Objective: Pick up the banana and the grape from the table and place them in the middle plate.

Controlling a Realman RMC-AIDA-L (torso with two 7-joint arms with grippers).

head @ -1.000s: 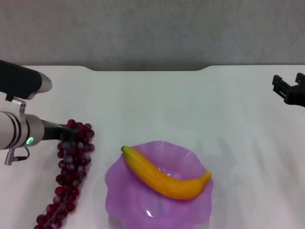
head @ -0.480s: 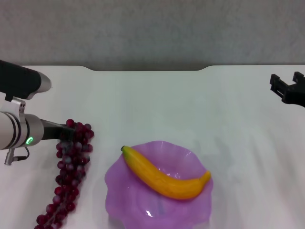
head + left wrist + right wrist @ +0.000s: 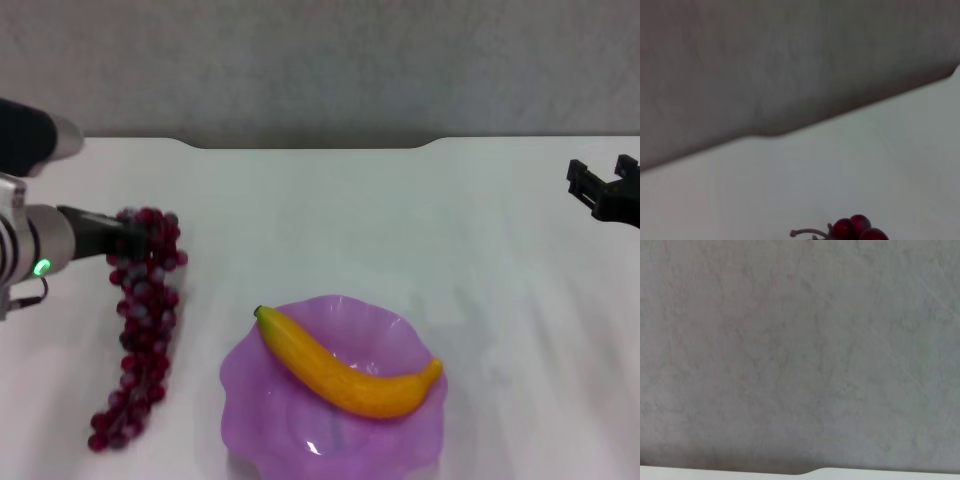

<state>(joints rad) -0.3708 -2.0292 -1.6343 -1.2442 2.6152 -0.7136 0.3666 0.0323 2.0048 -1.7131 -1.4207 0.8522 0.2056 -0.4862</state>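
In the head view my left gripper (image 3: pixel 128 236) is shut on the top of the grape (image 3: pixel 140 320), a long dark red-purple bunch that hangs down from it toward the table (image 3: pixel 400 220), left of the plate. A few grapes and a stem also show in the left wrist view (image 3: pixel 855 227). The banana (image 3: pixel 345 375) lies across the middle plate (image 3: pixel 245 385), a purple bowl with a wavy rim at the front centre. My right gripper (image 3: pixel 603 185) is open and empty, held at the far right above the table.
A grey wall (image 3: pixel 320 60) stands behind the table's notched far edge (image 3: pixel 310 147). The right wrist view shows only that wall and a strip of the table edge (image 3: pixel 865 472).
My left gripper has risen and drawn back to the left with the top of the grape bunch, which now hangs stretched out. The right gripper has barely moved.
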